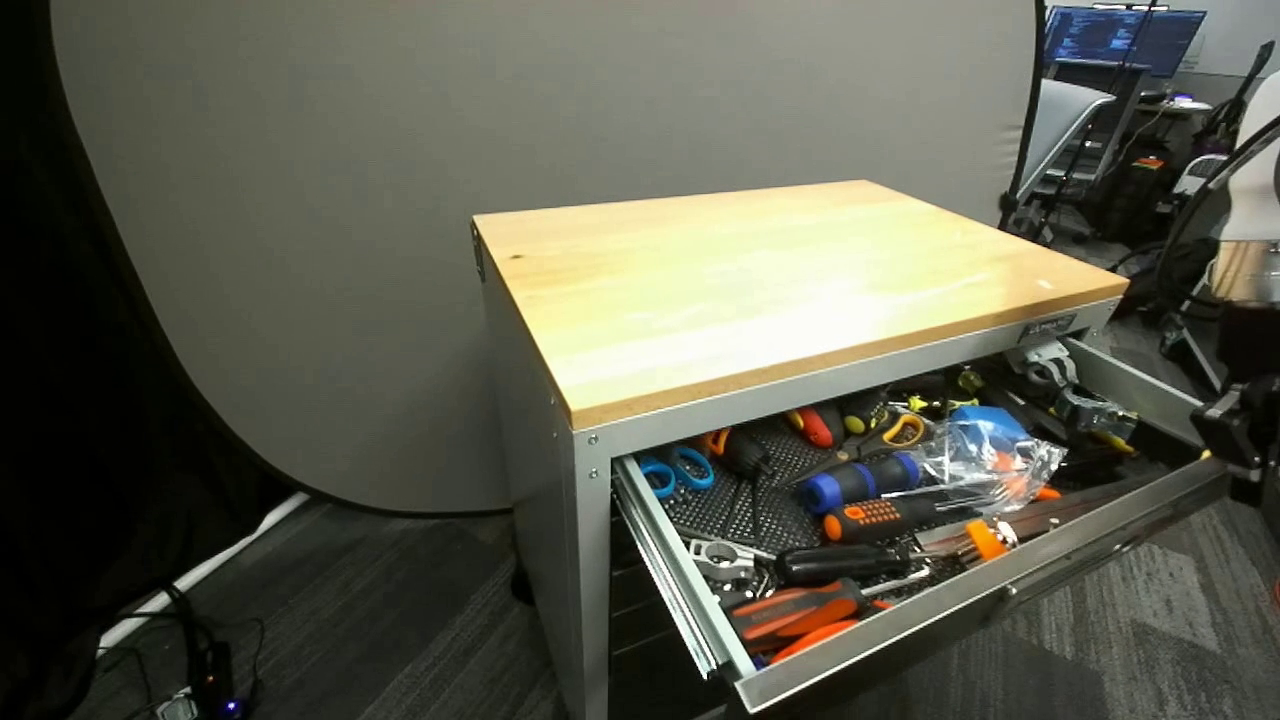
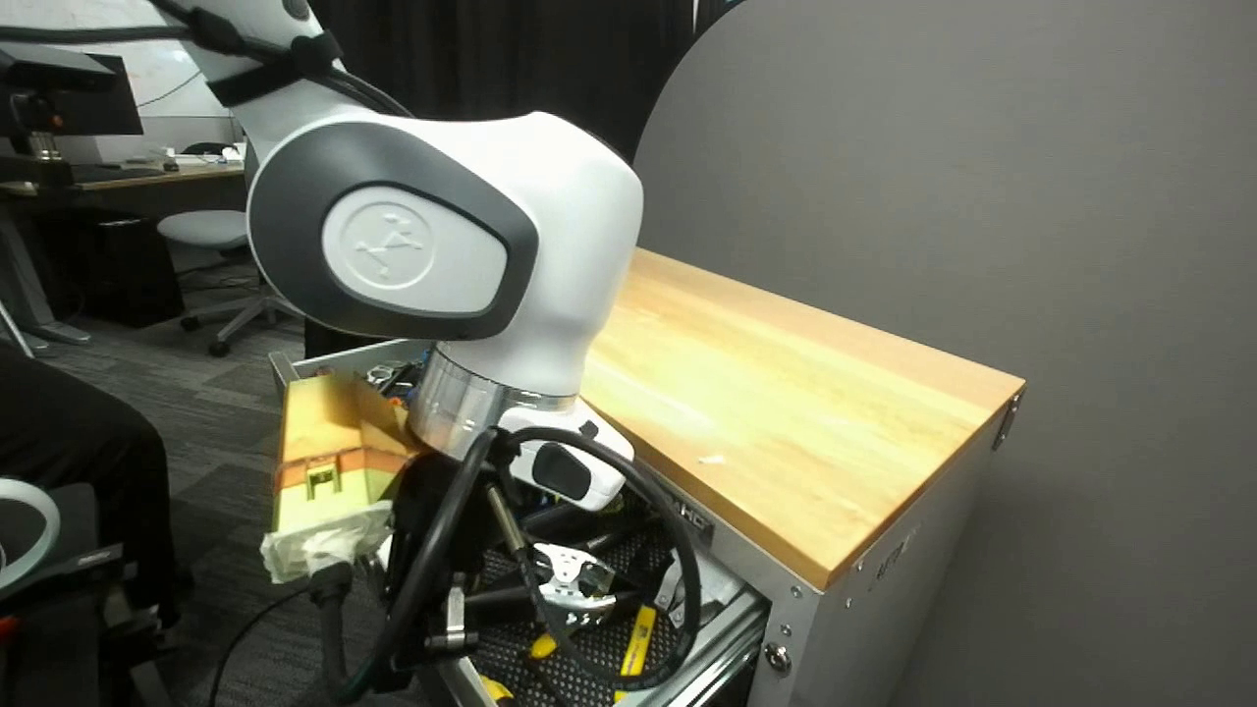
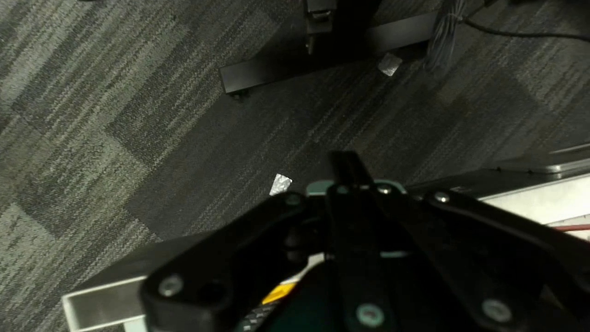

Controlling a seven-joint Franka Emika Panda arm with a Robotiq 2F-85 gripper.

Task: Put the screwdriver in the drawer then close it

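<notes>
The drawer (image 1: 1010, 590) is pulled out and packed with orange, blue and black tools. Its side rail shows in an exterior view (image 2: 722, 678), and its front corner shows in the wrist view (image 3: 106, 299). My gripper (image 1: 1243, 450) is at the drawer's front edge near one end, at the right side of that exterior view. In the wrist view the fingertips (image 3: 348, 166) are together with nothing seen between them, against the floor just outside the drawer front. I cannot pick out the small dark screwdriver with yellow-orange among the drawer's tools; none lies on the tabletop.
The wooden tabletop (image 1: 780, 290) overhangs the drawer and bears only a small pale spot. A clear plastic bag (image 1: 1000, 470) lies in the drawer. The arm's black cable (image 2: 687, 589) loops over the drawer. A grey backdrop (image 1: 600, 110) stands behind the cabinet.
</notes>
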